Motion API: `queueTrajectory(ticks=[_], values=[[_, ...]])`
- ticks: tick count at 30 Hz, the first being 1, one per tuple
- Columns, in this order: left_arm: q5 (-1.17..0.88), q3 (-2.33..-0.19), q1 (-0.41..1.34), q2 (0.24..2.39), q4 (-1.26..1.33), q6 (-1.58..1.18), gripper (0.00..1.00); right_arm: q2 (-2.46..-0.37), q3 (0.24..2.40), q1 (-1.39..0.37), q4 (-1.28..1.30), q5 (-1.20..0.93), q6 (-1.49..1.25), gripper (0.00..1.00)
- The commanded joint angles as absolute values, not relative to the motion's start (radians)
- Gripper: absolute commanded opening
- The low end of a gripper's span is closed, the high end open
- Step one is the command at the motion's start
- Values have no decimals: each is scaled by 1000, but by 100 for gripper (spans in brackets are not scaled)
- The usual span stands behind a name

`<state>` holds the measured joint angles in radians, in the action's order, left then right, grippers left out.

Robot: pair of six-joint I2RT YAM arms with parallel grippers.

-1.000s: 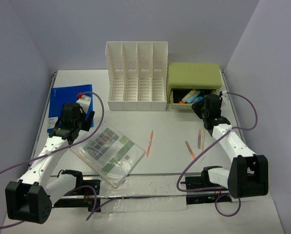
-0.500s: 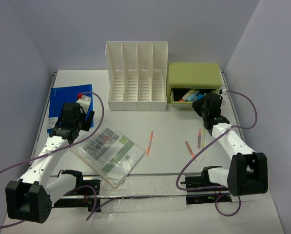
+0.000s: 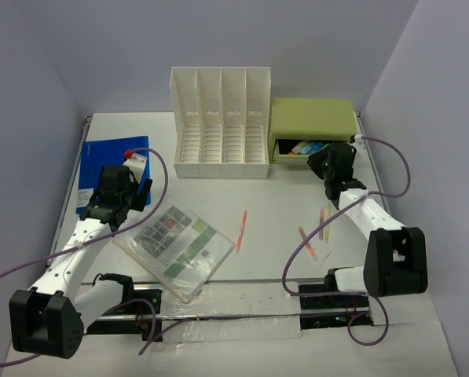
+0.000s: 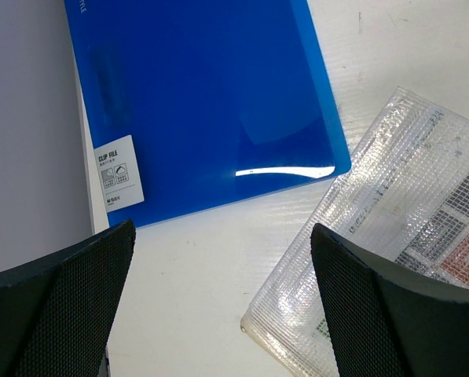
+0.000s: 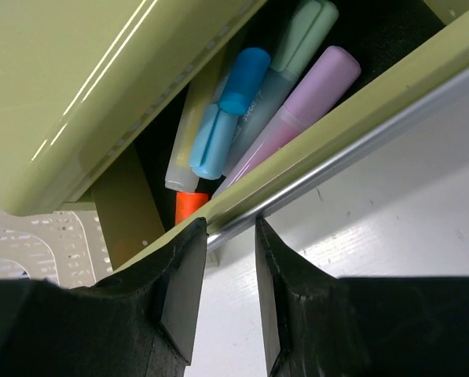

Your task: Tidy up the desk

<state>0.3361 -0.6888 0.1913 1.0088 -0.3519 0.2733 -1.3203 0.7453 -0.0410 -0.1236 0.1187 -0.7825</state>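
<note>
The white counter (image 3: 273,196) takes up the whole scene beneath both arms. At its far edge a white file rack (image 3: 220,118) is stood, and a green drawer box (image 3: 313,119) is set just to the right of it.

On the left a blue clip file (image 3: 100,161) is laid flat. A clear plastic sleeve (image 3: 179,245) of printed sheets is laid near its corner, touching it. The left jaws are held wide apart above that corner, and nothing is held between them.

The box's drawer (image 5: 375,94) is seen partly pulled out, with a lilac marker (image 5: 313,86), a blue marker (image 5: 226,110) and a pale green marker (image 5: 305,31) inside. The right jaws are set narrowly apart at the drawer's front lip, with nothing seen between them. Whether the lip is touched cannot be told.

An orange pen (image 3: 241,229) is seen loose at mid-counter. Two reddish pens (image 3: 306,240) and a yellowish pen (image 3: 324,223) are seen beside the right arm.

Several failures can be foreseen:
- If the drawer were shut now, the four pens would be stranded outside it.
- The box looks light, so it could be shoved back or skewed by an off-centre push.
- The narrow lip could be slipped off by the jaws.
- A marker riding high could be caught under the box top, and the drawer would be jammed.
</note>
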Motion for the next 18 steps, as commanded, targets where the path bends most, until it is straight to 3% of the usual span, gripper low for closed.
queueTrajectory(ticks=[1,18], values=[[354,-709,196,1012,-336,278,99,-1324,784,-35,-262,126,-758,38],[368,-708,196,1027,-334,279,99,-1363,815,-32,-341,140,-692,35]])
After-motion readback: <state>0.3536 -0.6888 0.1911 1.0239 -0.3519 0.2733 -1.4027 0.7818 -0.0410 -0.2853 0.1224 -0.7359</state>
